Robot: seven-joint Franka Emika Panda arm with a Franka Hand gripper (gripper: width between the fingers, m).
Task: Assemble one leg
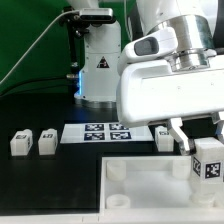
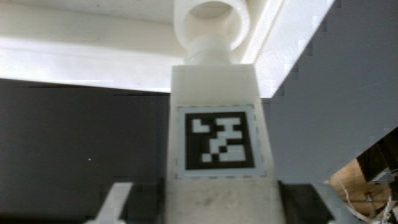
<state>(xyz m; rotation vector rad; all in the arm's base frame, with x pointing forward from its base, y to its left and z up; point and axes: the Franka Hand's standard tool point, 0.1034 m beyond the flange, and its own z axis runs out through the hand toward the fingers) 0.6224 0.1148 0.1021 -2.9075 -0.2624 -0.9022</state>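
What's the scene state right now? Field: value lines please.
gripper: shut on the held leg
held leg: upright, tag facing the exterior camera, over the tray on the exterior view's right; contact with the tray cannot be told
tray: nearest the exterior camera, visible corner sockets without legs
loose legs: side by side, on the exterior view's left of the marker board
third leg: beside the marker board's other end
marker board: flat on the table

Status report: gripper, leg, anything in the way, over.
Gripper shut on the leg. Leg upright over the tray, contact unclear. Nothing blocking in view.
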